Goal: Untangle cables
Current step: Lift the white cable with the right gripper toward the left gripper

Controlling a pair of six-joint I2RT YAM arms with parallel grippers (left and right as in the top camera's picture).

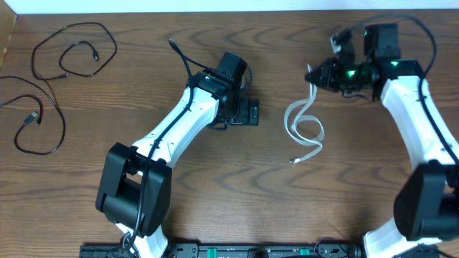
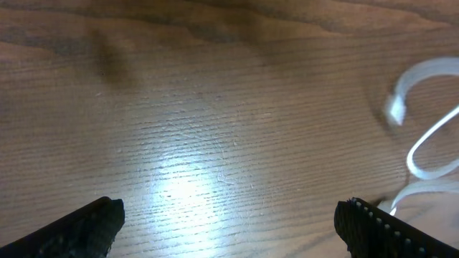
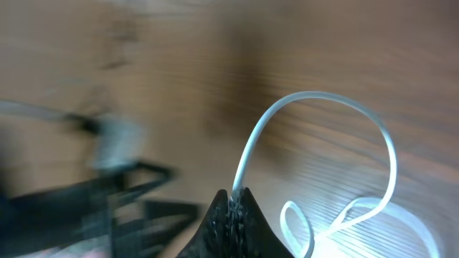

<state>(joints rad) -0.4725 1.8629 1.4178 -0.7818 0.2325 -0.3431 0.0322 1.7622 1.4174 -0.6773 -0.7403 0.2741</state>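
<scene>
The white cable (image 1: 304, 127) hangs in loose curls above the table at centre right; its upper end runs up into my right gripper (image 1: 313, 76), which is shut on it. In the right wrist view the cable (image 3: 323, 100) arcs up out of the closed jaws (image 3: 235, 197). Two black cables lie apart at the far left: one looped at the top (image 1: 72, 50), one below it (image 1: 39, 122). My left gripper (image 1: 251, 111) is open and empty over bare table, left of the white cable, which shows at the right of the left wrist view (image 2: 430, 122).
The wooden table (image 1: 229, 186) fills the view. The left arm (image 1: 172, 136) crosses the middle diagonally. The right arm (image 1: 423, 129) runs along the right side. A black rail (image 1: 229, 251) lies along the front edge.
</scene>
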